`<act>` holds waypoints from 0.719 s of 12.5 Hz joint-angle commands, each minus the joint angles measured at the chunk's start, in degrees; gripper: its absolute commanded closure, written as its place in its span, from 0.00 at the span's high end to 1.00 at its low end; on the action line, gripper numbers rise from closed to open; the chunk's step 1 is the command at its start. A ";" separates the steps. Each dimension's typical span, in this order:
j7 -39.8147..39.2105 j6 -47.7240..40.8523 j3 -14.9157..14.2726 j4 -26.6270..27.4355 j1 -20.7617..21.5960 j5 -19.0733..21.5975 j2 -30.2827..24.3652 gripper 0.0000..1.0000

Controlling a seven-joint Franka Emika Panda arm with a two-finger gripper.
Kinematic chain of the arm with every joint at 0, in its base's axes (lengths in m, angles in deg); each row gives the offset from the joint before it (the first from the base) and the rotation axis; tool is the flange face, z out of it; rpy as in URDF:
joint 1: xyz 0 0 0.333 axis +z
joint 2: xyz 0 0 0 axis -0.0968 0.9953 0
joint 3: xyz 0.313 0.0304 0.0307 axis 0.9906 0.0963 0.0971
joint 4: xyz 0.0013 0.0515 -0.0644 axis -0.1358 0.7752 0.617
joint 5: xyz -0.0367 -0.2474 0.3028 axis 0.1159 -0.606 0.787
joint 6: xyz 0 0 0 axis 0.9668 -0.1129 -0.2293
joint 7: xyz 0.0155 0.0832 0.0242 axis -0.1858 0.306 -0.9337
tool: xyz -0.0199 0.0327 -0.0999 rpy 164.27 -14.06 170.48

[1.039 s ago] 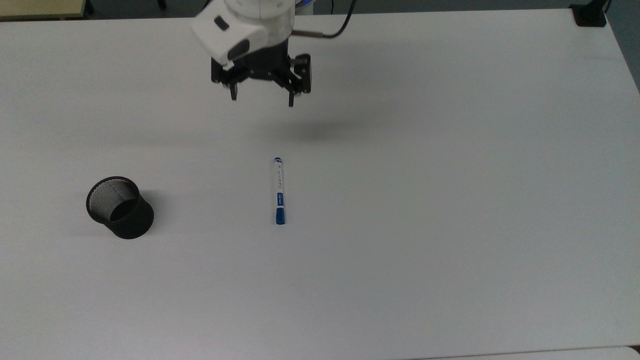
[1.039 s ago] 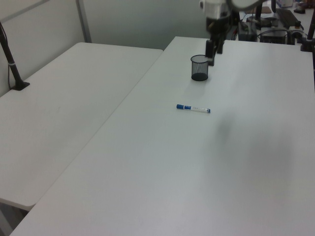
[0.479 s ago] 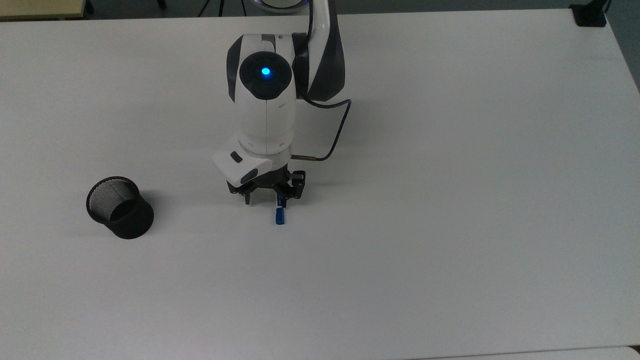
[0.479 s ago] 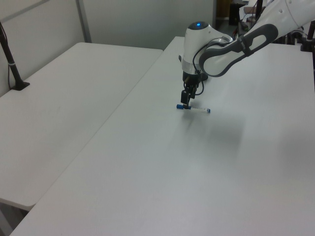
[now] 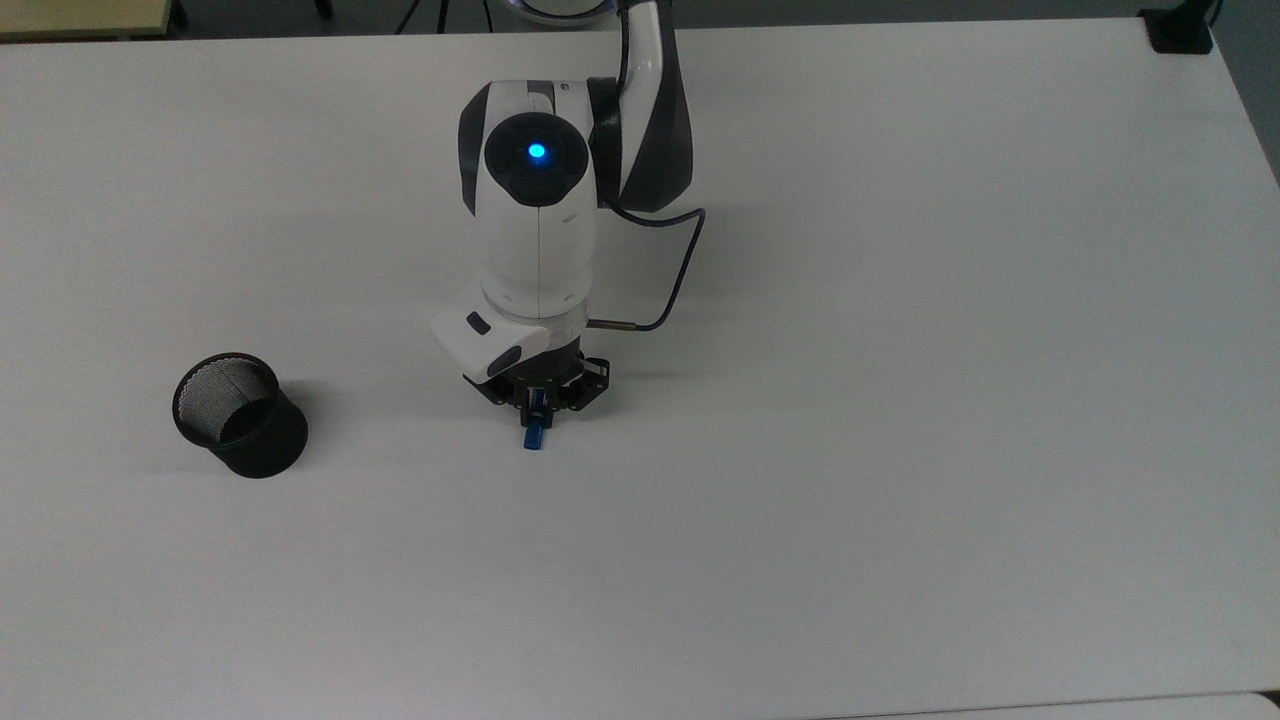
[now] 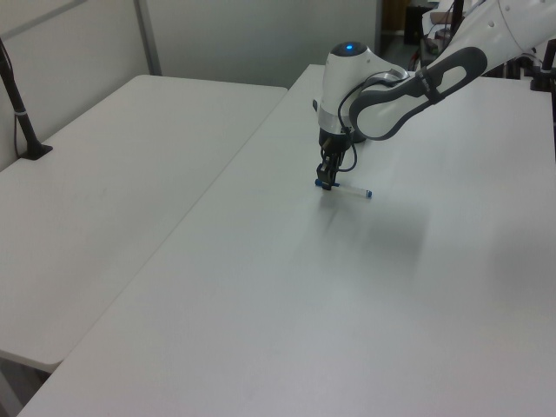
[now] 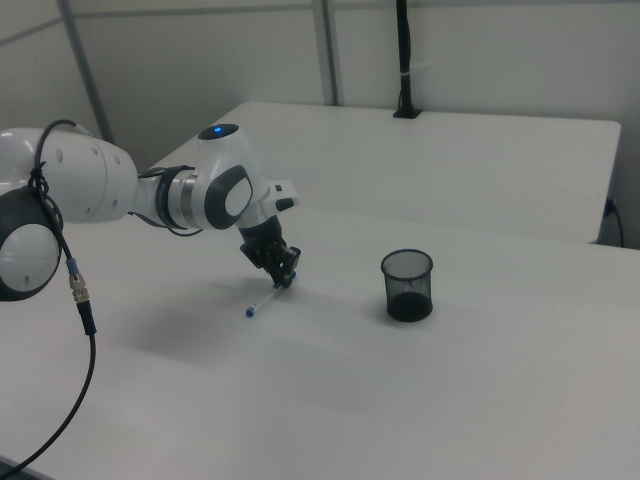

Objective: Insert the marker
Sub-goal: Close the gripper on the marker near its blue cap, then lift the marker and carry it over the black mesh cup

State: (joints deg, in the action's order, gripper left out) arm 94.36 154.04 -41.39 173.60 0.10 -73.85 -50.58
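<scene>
The marker lies on the white table [image 5: 900,300]. In the top view its blue cap [image 5: 533,436] pokes out below the gripper [image 5: 536,403], and the arm covers the white barrel. The gripper is shut on the marker near the cap end, low over the table. In the left view the barrel [image 6: 352,190] runs right from the gripper [image 6: 325,180]. In the right view the marker [image 7: 262,301] slants down-left from the gripper [image 7: 284,277]. The black mesh cup [image 5: 240,413] stands upright and apart at the top view's left, and at the right view's right [image 7: 407,285].
The arm's cable [image 5: 680,270] loops out to the top view's right. A black clamp [image 5: 1180,30] sits at the table's far right corner. A second white table [image 6: 113,174] adjoins on the left view's left, with a black post [image 6: 17,104] on it.
The arm came down from the table's far side to the marker. Its fingers, open half a second ago, have shut on the marker, and the cap end has shifted slightly to the top view's left.
</scene>
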 commanded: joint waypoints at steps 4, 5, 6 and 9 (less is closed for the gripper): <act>1.44 0.44 -0.43 -1.85 -1.60 0.14 -5.08 0.13; 1.44 0.17 -0.43 -1.24 -3.61 0.14 -9.20 0.13; 1.27 -0.01 -0.43 -1.23 -5.55 0.14 -12.11 0.14; -1.96 6.97 -0.43 -1.41 -13.54 -0.22 -13.55 0.14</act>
State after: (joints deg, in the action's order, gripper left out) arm 94.99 154.40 -42.05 169.80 -9.70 -73.86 -63.02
